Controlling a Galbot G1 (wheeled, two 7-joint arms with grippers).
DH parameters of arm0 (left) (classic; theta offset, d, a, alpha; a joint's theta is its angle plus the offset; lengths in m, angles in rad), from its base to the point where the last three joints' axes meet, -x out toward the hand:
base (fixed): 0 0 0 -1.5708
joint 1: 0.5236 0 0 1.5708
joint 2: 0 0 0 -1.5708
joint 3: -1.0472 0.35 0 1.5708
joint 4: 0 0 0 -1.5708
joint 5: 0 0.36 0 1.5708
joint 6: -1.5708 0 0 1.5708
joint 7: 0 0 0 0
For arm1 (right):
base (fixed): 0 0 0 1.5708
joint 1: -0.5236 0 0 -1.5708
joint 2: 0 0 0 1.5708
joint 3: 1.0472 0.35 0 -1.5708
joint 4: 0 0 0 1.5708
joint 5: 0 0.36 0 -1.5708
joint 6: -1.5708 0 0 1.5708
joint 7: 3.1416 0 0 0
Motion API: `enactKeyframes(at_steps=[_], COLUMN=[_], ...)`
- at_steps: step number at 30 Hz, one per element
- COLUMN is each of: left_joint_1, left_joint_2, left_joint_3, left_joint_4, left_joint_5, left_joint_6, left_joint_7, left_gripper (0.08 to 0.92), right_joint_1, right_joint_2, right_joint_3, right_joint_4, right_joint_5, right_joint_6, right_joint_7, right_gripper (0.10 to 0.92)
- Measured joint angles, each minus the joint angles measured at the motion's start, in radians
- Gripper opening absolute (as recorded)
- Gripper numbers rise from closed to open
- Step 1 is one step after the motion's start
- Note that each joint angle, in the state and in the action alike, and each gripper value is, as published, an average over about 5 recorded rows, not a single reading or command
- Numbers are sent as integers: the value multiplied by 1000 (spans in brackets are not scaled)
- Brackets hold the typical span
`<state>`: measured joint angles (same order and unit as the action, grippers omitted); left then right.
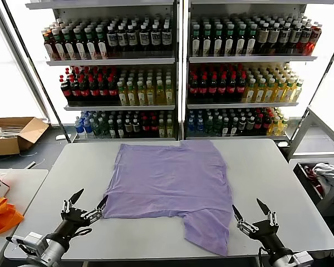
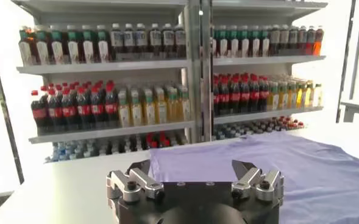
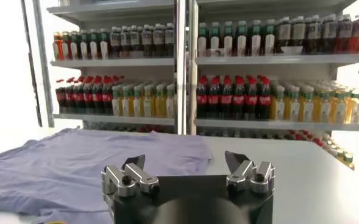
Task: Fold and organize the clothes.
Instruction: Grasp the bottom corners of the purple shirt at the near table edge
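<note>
A lavender T-shirt [image 1: 170, 181] lies spread flat on the grey table [image 1: 267, 167], plain side up, with one sleeve reaching toward the front edge at the right. My left gripper [image 1: 89, 201] hovers open at the shirt's front left corner, one fingertip close to the cloth edge. Open as well, my right gripper [image 1: 249, 210] stands just right of the front sleeve, apart from it. In the left wrist view the shirt [image 2: 270, 164] stretches ahead of the open left gripper [image 2: 191, 167]. The right wrist view shows the shirt [image 3: 75, 164] ahead of the open right gripper [image 3: 184, 159].
Shelves of drink bottles [image 1: 178, 78] stand behind the table. A side table [image 1: 16, 183] on the left carries an orange fabric item [image 1: 3, 214]. A cardboard box [image 1: 11, 133] sits on the floor at left, and a bin with white-and-grey cloth [image 1: 325, 175] at right.
</note>
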<state>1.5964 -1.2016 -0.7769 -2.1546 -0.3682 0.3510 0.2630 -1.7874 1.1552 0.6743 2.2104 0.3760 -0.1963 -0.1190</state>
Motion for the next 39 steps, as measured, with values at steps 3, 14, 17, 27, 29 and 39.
enactKeyframes(at_steps=[3, 14, 17, 27, 29, 39], left_joint_1=[-6, -43, -52, -73, -72, -83], left_joint_2=[33, 111, 117, 119, 117, 107], left_joint_3=[12, 70, 80, 106, 111, 128], left_joint_4=[9, 60, 78, 149, 161, 207], left_joint_5=[-17, -65, -71, -79, -79, -83], left_joint_6=[28, 106, 112, 115, 115, 106], left_joint_7=[-21, -70, -74, -85, -86, -86], left_gripper=[822, 822, 823, 823, 823, 823], right_joint_1=[-17, -78, -79, -51, -46, -34], right_joint_2=[-5, 6, 15, 44, 48, 51], right_joint_3=[-14, -118, -151, -236, -244, -266], right_joint_4=[10, 35, 30, -16, -22, -33], right_joint_5=[-2, -55, -72, -109, -114, -121], right_joint_6=[-22, -87, -100, -119, -117, -109], right_joint_7=[16, 75, 88, 121, 123, 116], right_gripper=[823, 823, 823, 782, 724, 412])
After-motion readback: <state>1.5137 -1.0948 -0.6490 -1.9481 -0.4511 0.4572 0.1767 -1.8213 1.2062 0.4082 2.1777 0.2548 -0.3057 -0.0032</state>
